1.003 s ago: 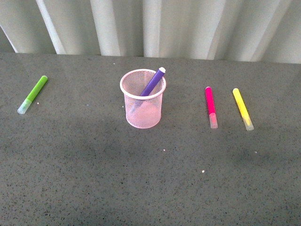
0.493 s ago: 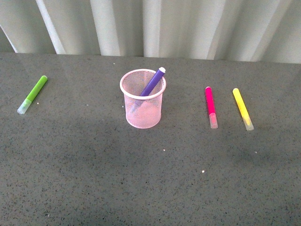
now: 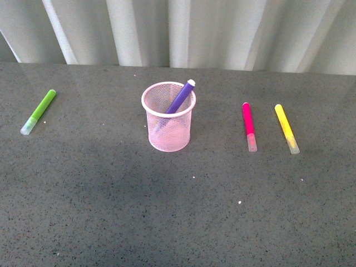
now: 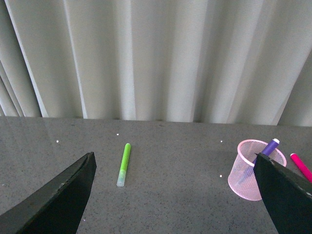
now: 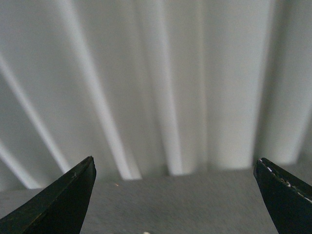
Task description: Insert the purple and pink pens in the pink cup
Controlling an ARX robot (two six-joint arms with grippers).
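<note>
The pink cup is standing upright on the dark grey worktop, closer to the back edge than to the front edge and a little toward the left edge from the middle. The purple pen is sitting inside it, leaning against the rim on the side facing the right edge, with its pale end poking out above the rim.

The pink pen is lying flat on the worktop, well apart from the cup on the side toward the right edge. Its clear cap is pointing toward the front edge. A yellow marker is lying near it, closer to the right edge, in almost the same direction and not touching it. A green marker is lying alone near the left edge, well apart from the cup.

A pale pleated curtain is hanging behind the back edge.

Neither arm is showing in the front view. In the left wrist view the left pincer is gaping wide and holding nothing. In the right wrist view the right pincer is also spread wide and holding nothing, facing the curtain and a strip of worktop.
</note>
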